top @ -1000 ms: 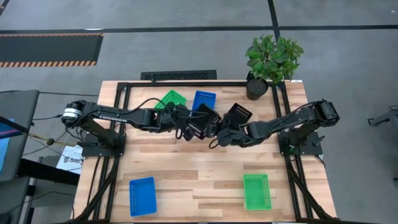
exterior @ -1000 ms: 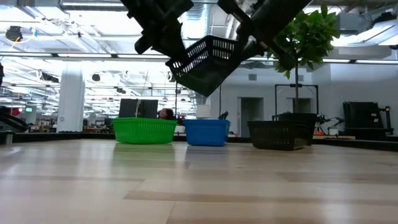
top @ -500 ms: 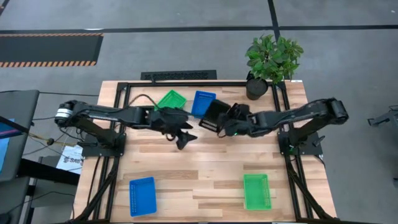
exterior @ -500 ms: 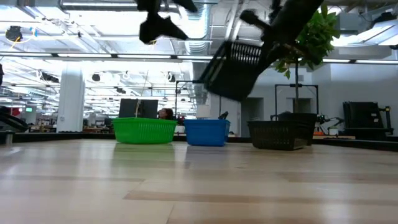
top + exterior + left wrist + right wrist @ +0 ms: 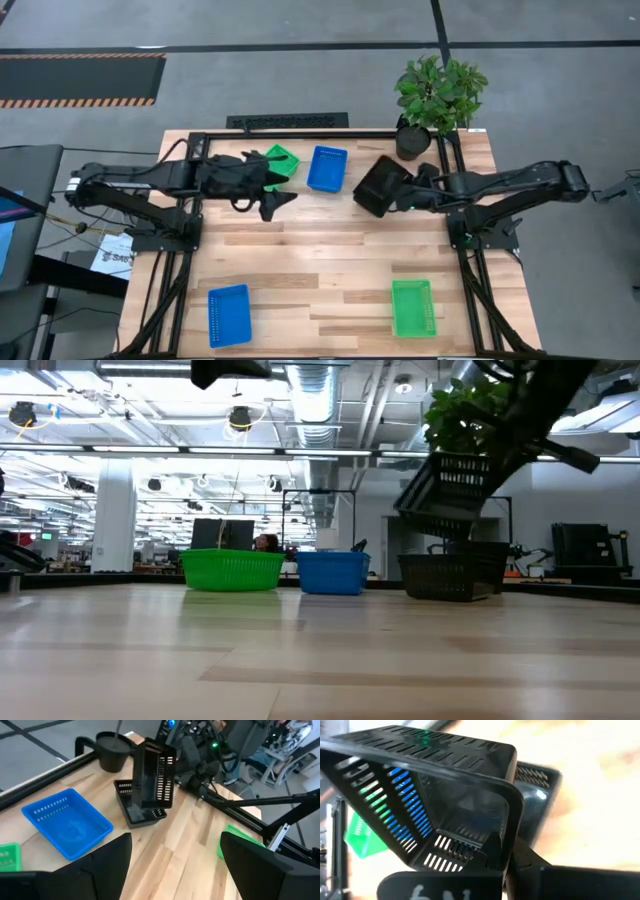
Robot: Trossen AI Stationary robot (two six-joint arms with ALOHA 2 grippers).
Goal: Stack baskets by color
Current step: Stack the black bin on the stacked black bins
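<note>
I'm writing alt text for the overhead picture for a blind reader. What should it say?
From above, the right gripper holds a tilted black basket over the far side of a wooden table, near a potted plant. The left gripper hovers, jaws open, beside a green basket and a blue basket. Another blue basket and green basket lie at the near edge.

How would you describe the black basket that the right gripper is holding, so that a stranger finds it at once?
Start at the potted plant on the table's far right corner. Just in front of it, the right gripper holds a black basket in the air, tilted, above another black basket on the table. It alone is off the table; the blue basket beside it rests flat.
</note>
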